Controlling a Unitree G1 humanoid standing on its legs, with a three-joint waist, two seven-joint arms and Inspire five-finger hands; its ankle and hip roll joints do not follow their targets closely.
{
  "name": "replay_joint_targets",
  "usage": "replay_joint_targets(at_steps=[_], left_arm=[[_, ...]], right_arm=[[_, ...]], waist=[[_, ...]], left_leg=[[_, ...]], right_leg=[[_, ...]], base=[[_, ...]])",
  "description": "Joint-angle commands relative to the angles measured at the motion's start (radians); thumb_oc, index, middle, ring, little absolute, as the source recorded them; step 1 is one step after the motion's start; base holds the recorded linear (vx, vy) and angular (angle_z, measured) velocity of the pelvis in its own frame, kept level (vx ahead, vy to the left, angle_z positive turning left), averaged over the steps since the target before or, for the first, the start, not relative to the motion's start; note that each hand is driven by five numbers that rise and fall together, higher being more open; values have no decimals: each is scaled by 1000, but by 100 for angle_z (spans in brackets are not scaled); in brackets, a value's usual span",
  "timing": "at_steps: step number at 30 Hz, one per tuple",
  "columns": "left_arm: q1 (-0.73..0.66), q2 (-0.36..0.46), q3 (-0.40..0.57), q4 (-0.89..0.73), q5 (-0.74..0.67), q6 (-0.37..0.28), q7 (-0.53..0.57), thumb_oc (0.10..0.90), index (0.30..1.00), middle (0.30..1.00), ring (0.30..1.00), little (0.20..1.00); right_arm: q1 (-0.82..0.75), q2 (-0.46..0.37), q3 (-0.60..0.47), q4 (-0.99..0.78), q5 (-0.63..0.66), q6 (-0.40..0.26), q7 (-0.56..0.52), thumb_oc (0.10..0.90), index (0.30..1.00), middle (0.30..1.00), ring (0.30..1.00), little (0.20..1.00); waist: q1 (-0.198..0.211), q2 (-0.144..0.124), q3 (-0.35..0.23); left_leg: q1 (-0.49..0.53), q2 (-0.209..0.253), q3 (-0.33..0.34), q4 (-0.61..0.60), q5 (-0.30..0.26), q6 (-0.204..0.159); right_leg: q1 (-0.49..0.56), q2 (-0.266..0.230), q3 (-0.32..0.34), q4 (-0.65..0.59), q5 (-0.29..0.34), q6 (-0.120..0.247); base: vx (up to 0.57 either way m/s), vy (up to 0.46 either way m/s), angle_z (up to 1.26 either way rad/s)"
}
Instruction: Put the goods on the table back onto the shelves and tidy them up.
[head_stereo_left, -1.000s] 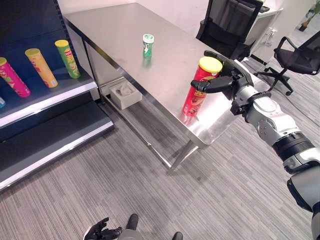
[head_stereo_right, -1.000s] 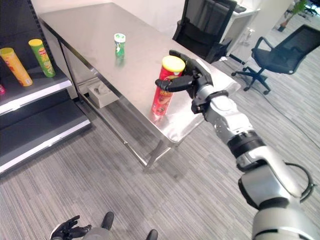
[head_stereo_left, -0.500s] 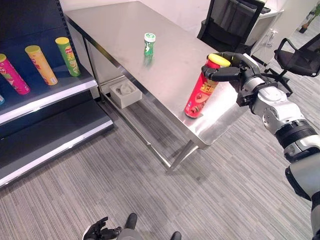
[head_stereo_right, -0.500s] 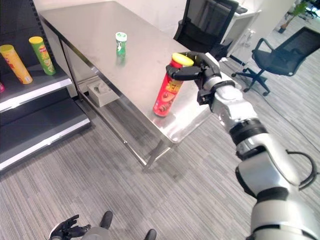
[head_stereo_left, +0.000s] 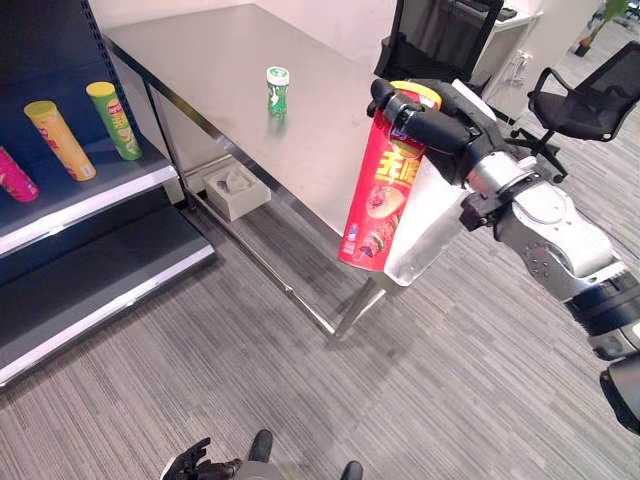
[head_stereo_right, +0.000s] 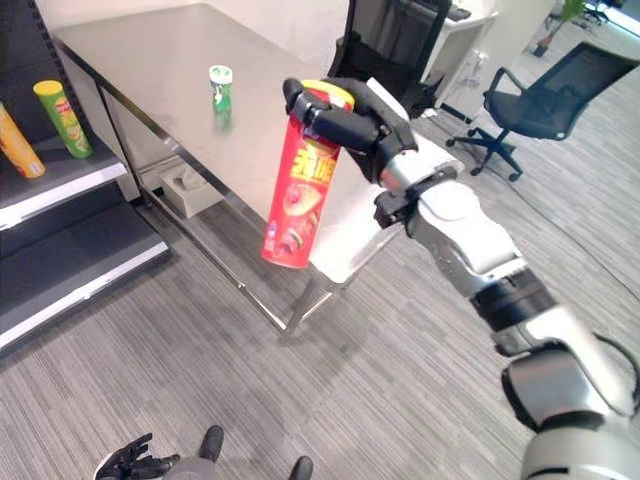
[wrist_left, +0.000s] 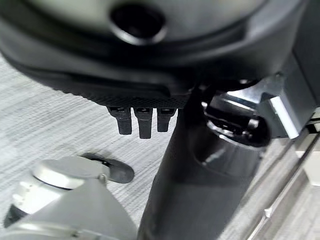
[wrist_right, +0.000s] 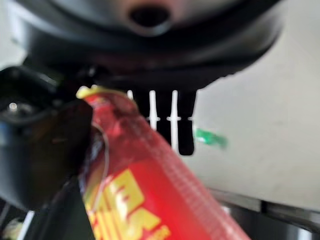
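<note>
The tall red cardboard snack tube with the yellow lid (head_stereo_left: 383, 190) is up in the air, clear of the table, hanging tilted in front of the table's near edge with its base lower and nearer the floor than its lid. The robot's right hand (head_stereo_left: 445, 122) has it by the top end, dark fingers (head_stereo_right: 330, 118) curled round the tube just under the lid and the thumb closing on it from the other side. From the right wrist view the red tube (wrist_right: 150, 185) runs away past that hand with the thumb pressed against its side.

Behind it stands the long stainless steel table (head_stereo_left: 215, 65), and on its top a small green bottle with a white cap (head_stereo_left: 277, 90) stands upright, well apart from the held tube. Under the table sits a pale box on the floor (head_stereo_left: 231, 189), possibly tissues, hard to tell from here.

Off to the left is the dark shelf unit (head_stereo_left: 90, 195). On its upper board lean a green tube (head_stereo_left: 112, 119) and an orange-yellow tube (head_stereo_left: 59, 139) side by side, with a pink tube (head_stereo_left: 12, 177) at the edge of the view.

Down low, the left hand (head_stereo_left: 189, 464) shows its dark fingers loosely spread, holding nothing.

Black office chairs (head_stereo_left: 583, 100) stand beyond the table.
</note>
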Motion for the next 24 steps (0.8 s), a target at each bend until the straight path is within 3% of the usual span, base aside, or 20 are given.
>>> replay_joint_targets(at_steps=[1, 5, 7, 8, 9, 10, 11, 12, 14, 15, 16, 17, 18, 19, 20, 21, 23, 24], left_arm=[[1, 26, -20, 4, 6, -24, 11, 800, 900, 900, 900, 900], [8, 24, 1, -8, 1, -27, 18, 800, 900, 900, 900, 900], [10, 24, 10, -30, -7, -35, 24, 800, 900, 900, 900, 900], [-6, 22, 18, -31, -22, -41, 36, 800, 900, 900, 900, 900], [-10, 18, 22, -33, -31, -41, 44, 800, 900, 900, 900, 900], [-7, 14, 29, -44, -37, -41, 42, 800, 900, 900, 900, 900], [13, 0, 54, -35, -29, -42, 46, 800, 900, 900, 900, 900], [13, 0, 54, -29, -22, -42, 47, 800, 900, 900, 900, 900], [15, 6, 57, -20, 7, -44, 53, 800, 900, 900, 900, 900], [17, 9, 46, -27, 30, -41, 47, 800, 900, 900, 900, 900], [17, 16, 39, -33, 44, -41, 45, 800, 900, 900, 900, 900], [6, 30, 13, -34, 98, -38, 41, 800, 900, 900, 900, 900], [2, 43, 8, -39, 122, -31, 42, 800, 900, 900, 900, 900], [0, 49, 9, -33, 129, -28, 41, 800, 900, 900, 900, 900], [-28, 74, -7, -45, 145, -23, 30, 800, 900, 900, 900, 900], [-27, 77, -17, -51, 150, -23, 24, 800, 900, 900, 900, 900], [-51, 74, -40, -57, 155, -22, 15, 800, 900, 900, 900, 900], [-67, 57, -35, -49, 150, -19, 18, 800, 900, 900, 900, 900]], right_arm=[[-144, -65, -104, -1, -14, -189, -73, 400, 300, 300, 300, 300], [-112, -58, -200, -122, -138, -234, -137, 400, 300, 300, 300, 300], [-142, -63, -220, -168, -271, -257, -195, 400, 300, 300, 300, 300], [-174, -72, -222, -175, -342, -267, -239, 400, 300, 300, 300, 300], [-167, -86, -229, -186, -361, -266, -244, 400, 300, 300, 300, 300], [-169, -106, -219, -195, -395, -256, -251, 400, 300, 300, 300, 300], [-181, -117, -211, -209, -456, -255, -282, 400, 300, 300, 300, 300], [-175, -118, -216, -216, -481, -249, -289, 400, 300, 300, 300, 300], [-150, -153, -235, -240, -586, -229, -318, 400, 300, 300, 300, 300], [-98, -165, -270, -260, -618, -223, -318, 400, 300, 300, 300, 300], [-65, -173, -300, -276, -635, -218, -324, 400, 300, 300, 300, 300], [40, -138, -394, -325, -679, -204, -338, 400, 300, 300, 300, 300], [80, -94, -428, -341, -706, -192, -350, 400, 300, 300, 300, 300], [92, -79, -438, -346, -717, -185, -355, 400, 300, 300, 300, 300], [198, -84, -491, -372, -746, -186, -349, 400, 300, 300, 300, 300], [221, -95, -509, -373, -749, -182, -349, 400, 300, 300, 300, 300], [237, -92, -527, -385, -742, -191, -341, 400, 300, 300, 300, 300], [280, -61, -545, -407, -766, -197, -335, 400, 300, 300, 300, 300]], waist=[[33, 2, -62], [54, 15, -61], [80, 29, -49], [106, 42, -24], [106, 45, -14], [103, 46, -5], [108, 52, 0], [102, 52, -1], [64, 73, -22], [43, 93, -38], [40, 98, -43], [46, 102, -47], [62, 89, -48], [64, 84, -47], [5, 97, -32], [-13, 108, -27], [-55, 119, -6], [-89, 112, 8]], left_leg=[[39, 59, 25, 3, -94, -54], [5, 80, -24, 3, -59, -80], [-39, 100, -75, 3, -15, -105], [-96, 108, -117, 3, 25, -129], [-130, 114, -93, 3, 49, -132], [-141, 131, -19, 10, 58, -128], [-119, 193, 73, 27, 63, -129], [-109, 212, 80, 28, 64, -129], [-61, 313, 154, 17, 79, -159], [-48, 325, 213, 14, 66, -160], [-51, 321, 226, 16, 64, -158], [-94, 239, 212, 81, -22, -128], [-121, 147, 197, 110, -87, -79], [-120, 119, 201, 109, -95, -62], [-86, 24, 165, 62, -82, 0], [-69, 12, 143, 49, -81, 7], [-32, -29, 75, 30, -82, 25], [16, -62, 31, 11, -96, 34]], right_leg=[[56, -51, -6, 8, -57, 75], [64, -23, -27, 8, -91, 52], [59, 10, -41, 8, -118, 32], [56, 27, -80, 8, -138, 18], [52, 20, -124, 8, -135, 21], [50, 11, -152, 8, -133, 22], [43, -15, -198, 8, -105, 32], [47, -22, -208, 8, -99, 35], [70, -62, -251, 10, -98, 60], [80, -82, -281, 14, -85, 71], [84, -101, -295, 15, -73, 80], [92, -214, -328, 21, -2, 121], [79, -306, -345, 42, 60, 143], [67, -334, -342, 69, 83, 145], [-6, -250, -124, 225, 1, 75], [-39, -197, -54, 260, -53, 55], [-97, -83, 31, 233, -96, 29], [-170, 7, 71, 152, -47, 35]], base=[[-35, -72, 6], [-93, -179, 26], [-237, -272, 83], [-306, -184, 98], [-306, -103, 269], [-255, 134, 243], [-178, 174, 222], [-137, 314, 36], [43, 447, 70], [76, 531, 157], [101, 917, 162], [156, 1099, 154], [170, 1090, 138], [244, 999, 121], [257, 697, 92], [287, 623, 121], [346, 198, 158], [555, 125, 67]])
